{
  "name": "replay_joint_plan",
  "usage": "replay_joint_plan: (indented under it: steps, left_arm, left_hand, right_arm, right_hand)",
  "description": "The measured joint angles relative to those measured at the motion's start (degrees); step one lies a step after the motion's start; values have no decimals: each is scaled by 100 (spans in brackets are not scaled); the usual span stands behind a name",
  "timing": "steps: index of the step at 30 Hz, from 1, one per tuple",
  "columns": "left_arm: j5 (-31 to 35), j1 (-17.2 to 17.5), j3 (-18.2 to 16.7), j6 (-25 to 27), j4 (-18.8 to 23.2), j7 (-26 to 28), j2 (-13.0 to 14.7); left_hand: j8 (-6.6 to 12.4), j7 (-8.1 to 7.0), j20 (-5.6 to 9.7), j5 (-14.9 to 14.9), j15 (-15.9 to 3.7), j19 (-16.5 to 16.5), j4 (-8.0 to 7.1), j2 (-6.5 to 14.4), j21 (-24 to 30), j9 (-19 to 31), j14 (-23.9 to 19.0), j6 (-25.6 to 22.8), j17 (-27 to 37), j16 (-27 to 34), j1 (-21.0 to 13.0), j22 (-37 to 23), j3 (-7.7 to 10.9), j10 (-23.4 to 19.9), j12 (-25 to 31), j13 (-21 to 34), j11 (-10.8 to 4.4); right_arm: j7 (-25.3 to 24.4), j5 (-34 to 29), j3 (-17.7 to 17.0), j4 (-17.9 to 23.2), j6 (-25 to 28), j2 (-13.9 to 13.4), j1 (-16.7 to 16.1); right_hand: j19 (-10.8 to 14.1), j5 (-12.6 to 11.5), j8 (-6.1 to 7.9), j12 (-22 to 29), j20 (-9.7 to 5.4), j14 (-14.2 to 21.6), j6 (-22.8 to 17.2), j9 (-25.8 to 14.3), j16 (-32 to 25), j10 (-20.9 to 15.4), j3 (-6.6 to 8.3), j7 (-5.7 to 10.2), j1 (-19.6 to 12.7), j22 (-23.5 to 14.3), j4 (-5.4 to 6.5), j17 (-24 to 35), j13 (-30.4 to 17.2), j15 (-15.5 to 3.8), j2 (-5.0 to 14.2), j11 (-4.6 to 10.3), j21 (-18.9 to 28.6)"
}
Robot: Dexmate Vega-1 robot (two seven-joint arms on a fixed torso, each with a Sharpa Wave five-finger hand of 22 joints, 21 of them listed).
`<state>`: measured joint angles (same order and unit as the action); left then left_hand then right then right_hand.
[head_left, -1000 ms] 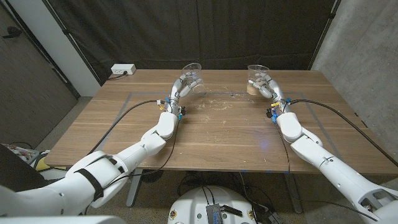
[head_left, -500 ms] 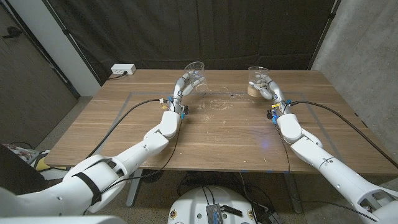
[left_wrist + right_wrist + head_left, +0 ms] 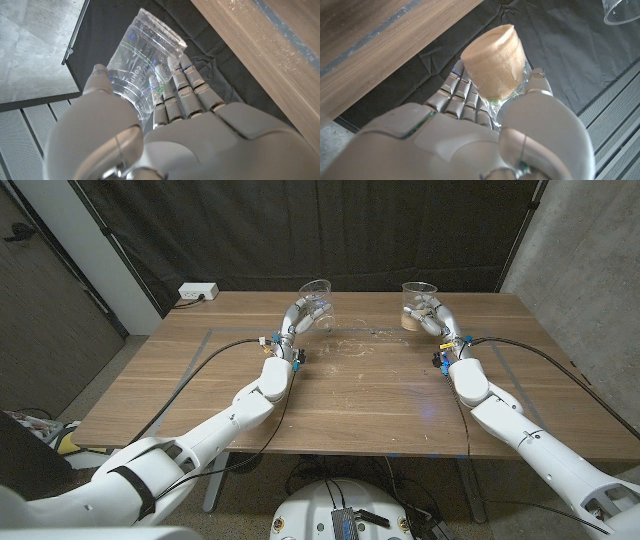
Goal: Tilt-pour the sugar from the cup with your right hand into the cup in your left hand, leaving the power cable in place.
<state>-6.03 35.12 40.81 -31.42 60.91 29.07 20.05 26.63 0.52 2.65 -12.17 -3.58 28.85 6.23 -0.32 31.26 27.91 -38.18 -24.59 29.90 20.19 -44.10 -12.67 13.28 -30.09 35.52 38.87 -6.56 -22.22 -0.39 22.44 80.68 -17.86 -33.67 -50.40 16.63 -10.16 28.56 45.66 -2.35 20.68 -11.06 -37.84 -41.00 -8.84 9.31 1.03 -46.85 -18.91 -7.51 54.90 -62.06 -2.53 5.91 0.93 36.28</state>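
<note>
Both arms reach out over the wooden table (image 3: pixel 360 385), each hand holding a clear plastic cup at the far side. The left hand (image 3: pixel 303 312) is wrapped around an empty cup (image 3: pixel 316 293), and in the head view that cup leans with its rim tipped away from the middle of the table. In the left wrist view the fingers (image 3: pixel 182 87) lie along one side of the empty cup (image 3: pixel 142 65) and the thumb presses the other, so the hand is clamped on it; nothing shows inside the cup. The right hand (image 3: pixel 432 315) grips the cup of sugar (image 3: pixel 416 304), which stands close to upright in the head view, with a tan band of sugar in its lower part. In the right wrist view the sugar (image 3: pixel 495 62) fills the bottom of the cup as a pale brown mass, held between the fingers (image 3: pixel 462 92) and the thumb of the right hand (image 3: pixel 470 135); the rim of the other cup (image 3: pixel 622 12) shows at a corner of that view. The two cups are well apart, with bare table between them. A black power cable (image 3: pixel 190 375) runs across the left part of the table beside the left arm, and another black cable (image 3: pixel 540 360) runs across the right part beside the right arm. A white power strip (image 3: pixel 197 292) sits at the far left corner of the table.
</note>
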Motion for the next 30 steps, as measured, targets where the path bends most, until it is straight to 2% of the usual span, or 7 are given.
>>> replay_joint_plan:
  steps: [7, 8, 12, 21, 30]
  left_arm:
    - [0, 64, -27, 0, 272, 0, 55]
    - [-96, 70, -28, 508, 322, -58, 68]
    - [-131, 73, -31, 671, 381, -133, 78]
    - [-178, 39, -23, 824, 412, -286, 90]
    - [-217, -2, -16, 901, 384, -424, 95]
  left_hand:
    - [0, 0, 0, 0, 0, 0, -15, 39, 40, 14, 0, 0, 26, 0, 39, 0, -16, -29, 0, 32, 30]
    - [0, 0, 0, 0, 0, 0, -15, 38, 40, 14, 0, 0, 26, 0, 38, 0, -16, -29, 0, 32, 30]
    - [0, 0, 0, 1, 0, 0, -40, 38, 40, 40, 0, 1, 26, 0, 38, 0, -40, -28, 0, 32, 31]
    - [-1, 20, 0, 1, 1, 0, -51, 36, 84, 40, 1, -20, 52, 0, 38, 1, -51, -28, -4, 61, 33]
    - [-1, 20, 0, 1, -12, -1, -63, 35, 84, 67, -51, -19, 52, 28, 38, 1, -64, -58, -5, 61, 63]
  right_arm:
    - [-62, -64, 0, 0, 73, 0, 0]
    - [-62, -71, -80, 194, 95, -69, -18]
    - [-51, -110, -118, 348, 174, -127, 1]
    - [-6, -280, -152, 625, 406, -201, 116]
    - [166, -442, -172, 1021, 776, -306, 296]
  right_hand:
    - [0, 0, -7, -33, 0, 21, 1, 1, 3, 0, 0, 0, 8, 6, 0, -27, 31, 18, 7, 0, 0]
    - [0, 0, -8, -33, 0, 21, 1, 1, 3, -1, 0, 0, 8, 24, 0, -27, 31, 18, 7, -2, 0]
    - [0, 0, -10, -32, 0, 38, -22, 1, 37, -20, 0, 23, 7, 32, 0, -27, 53, 1, 7, -19, 0]
    - [-30, 0, -10, -55, 31, 83, -30, 3, 43, -61, 0, 31, 39, 58, 0, -27, 80, 16, -25, 21, 0]
    - [-41, 0, -10, -55, 19, 105, -61, 3, 76, -92, 1, -1, 38, 85, 0, -26, 80, -6, -25, -7, 0]
